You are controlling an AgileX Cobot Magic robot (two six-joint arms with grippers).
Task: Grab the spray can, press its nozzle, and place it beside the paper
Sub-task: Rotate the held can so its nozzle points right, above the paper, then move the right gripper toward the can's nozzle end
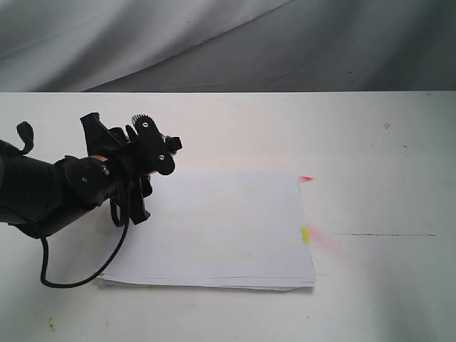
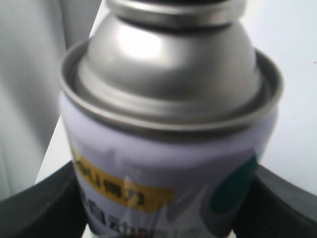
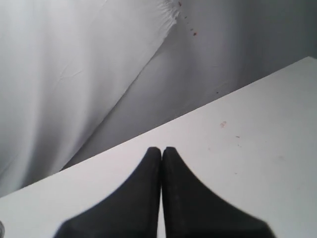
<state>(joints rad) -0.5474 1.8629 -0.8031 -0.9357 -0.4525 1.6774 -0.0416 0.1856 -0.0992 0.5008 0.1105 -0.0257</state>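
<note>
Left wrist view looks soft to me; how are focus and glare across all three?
Left wrist view: the spray can fills the frame, blurred, with glare on its silver dome. Right wrist view: the right gripper is a dark, soft shape; the table is clearer. Exterior view: even light, the paper pale against the white table.

From my end this reads as a robot test bench in a lab or studio. I see a plain white tabletop (image 1: 370, 142), scuffed and marked with a pink smear (image 1: 331, 242), and behind it a grey cloth backdrop (image 1: 214, 43) hanging in loose folds. A black robot arm (image 1: 43, 192) with a trailing cable (image 1: 71, 285) reaches over the tabletop, next to a neat stack of white paper (image 1: 214, 228).
</note>
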